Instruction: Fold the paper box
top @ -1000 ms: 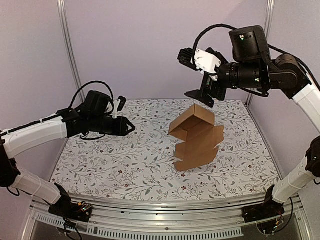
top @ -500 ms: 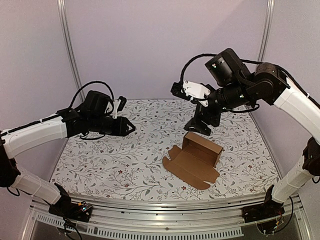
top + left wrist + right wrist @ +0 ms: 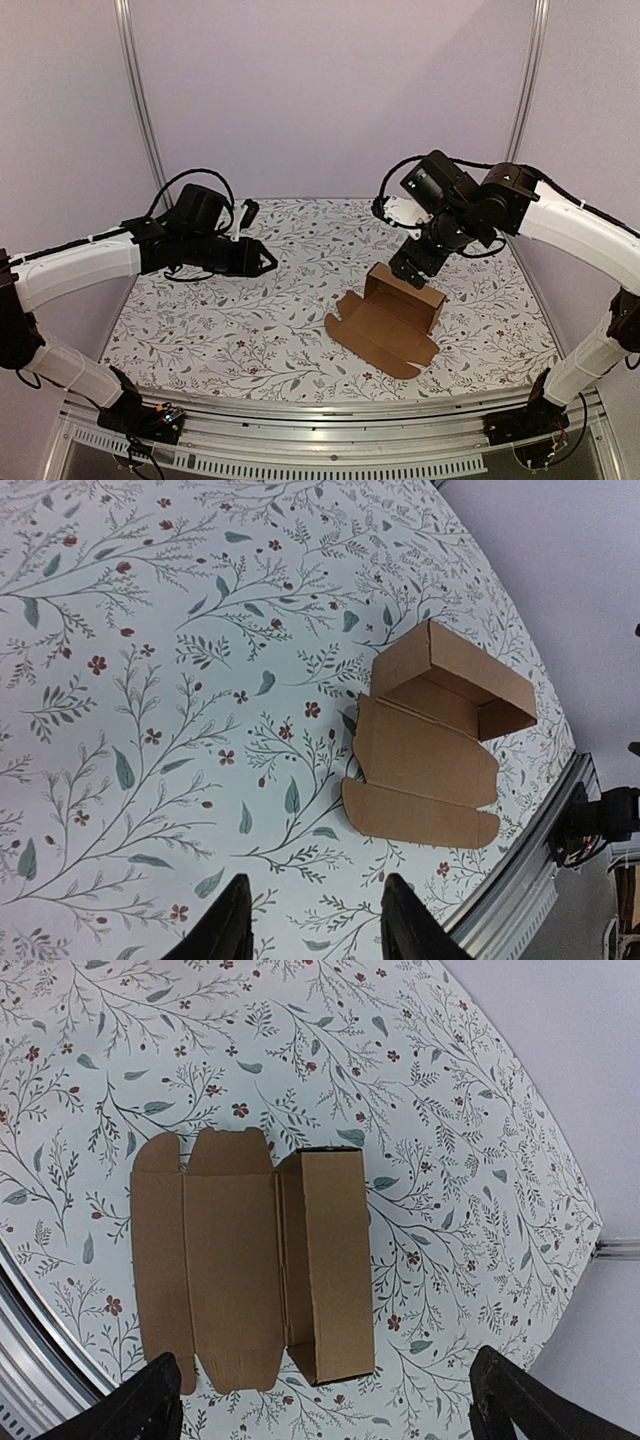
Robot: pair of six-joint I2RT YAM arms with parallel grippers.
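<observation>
Brown cardboard paper box (image 3: 385, 320), partly folded: lay on floral tablecloth (image 3: 220, 330), right of centre, walled tray part at rear, lid panel and flap flat toward near edge. Left gripper (image 3: 268, 262): hung well left of it, fingers parted, empty. Right gripper (image 3: 412, 272): coming down, still well above tray part, spread wide, empty.

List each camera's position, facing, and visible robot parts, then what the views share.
Top external: high behind the robot, facing the table and paper box; left arm and right arm show.
Left wrist: left of the box, looking down obliquely; its open jaws at the bottom edge.
Right wrist: directly above the box, looking down; open jaws at the lower corners.
Shared: all see the box.
</observation>
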